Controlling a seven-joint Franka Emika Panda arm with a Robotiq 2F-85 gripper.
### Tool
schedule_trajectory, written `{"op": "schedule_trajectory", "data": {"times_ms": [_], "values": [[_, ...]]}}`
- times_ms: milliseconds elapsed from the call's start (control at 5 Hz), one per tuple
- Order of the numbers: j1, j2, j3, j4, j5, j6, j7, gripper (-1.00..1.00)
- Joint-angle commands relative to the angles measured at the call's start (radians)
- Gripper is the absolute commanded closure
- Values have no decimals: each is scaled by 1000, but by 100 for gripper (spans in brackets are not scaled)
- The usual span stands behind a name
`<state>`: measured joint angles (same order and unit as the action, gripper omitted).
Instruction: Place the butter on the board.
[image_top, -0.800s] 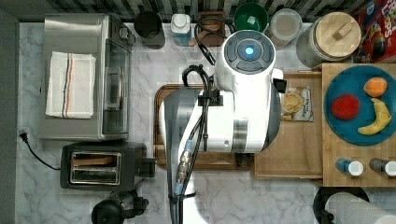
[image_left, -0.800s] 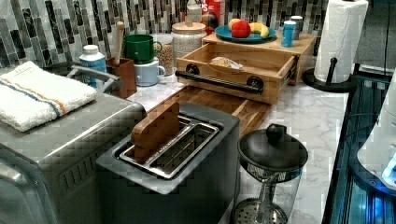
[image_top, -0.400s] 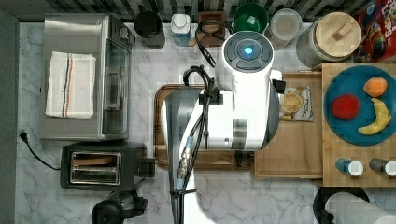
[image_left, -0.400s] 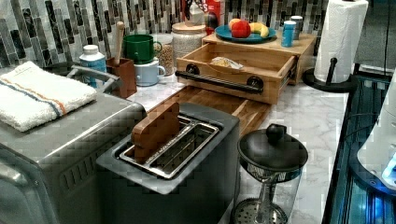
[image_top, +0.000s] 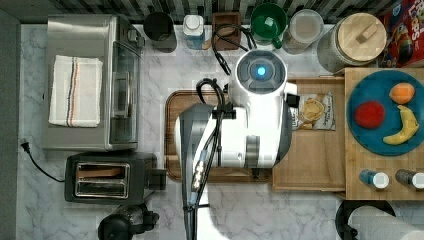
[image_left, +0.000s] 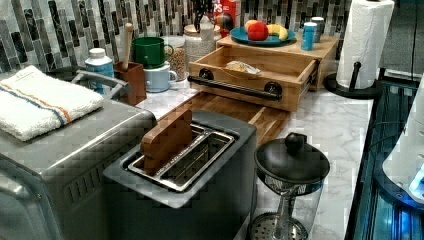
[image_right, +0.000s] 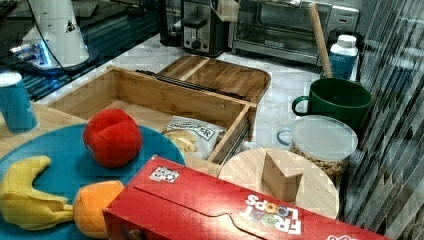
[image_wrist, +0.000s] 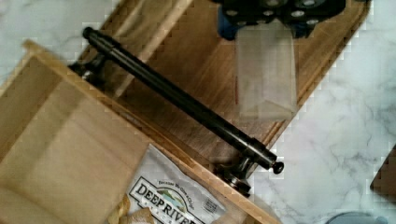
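- The hand (image_wrist: 266, 70) hangs over the board (image_wrist: 196, 60), close to the edge where the board meets the marble worktop (image_wrist: 345, 121). It is closed, but I cannot tell whether it holds anything.
- In the top view, the arm (image_top: 260, 115) has come down a little in the last moment. It still sits over the board's right end.
- The board, the drawer (image_wrist: 70, 140) and the chip bag (image_wrist: 173, 200) inside it lie as they did before.
- I cannot tell where the butter is; the visible parts of the board are bare.
- Judgement: the arm is coming down above the target, and the placing is not yet done.
- The drawer's black handle (image_wrist: 187, 102) overhangs the board and could get in the way of a descent.
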<state>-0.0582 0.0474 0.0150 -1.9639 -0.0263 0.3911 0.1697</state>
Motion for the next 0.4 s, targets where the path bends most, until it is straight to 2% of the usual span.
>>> {"op": "schedule_trajectory", "data": {"times_ms": [200, 400], "values": [[60, -246, 161, -239, 15, 56, 308, 100], [82, -240, 181, -289, 1, 105, 386, 100]]}}
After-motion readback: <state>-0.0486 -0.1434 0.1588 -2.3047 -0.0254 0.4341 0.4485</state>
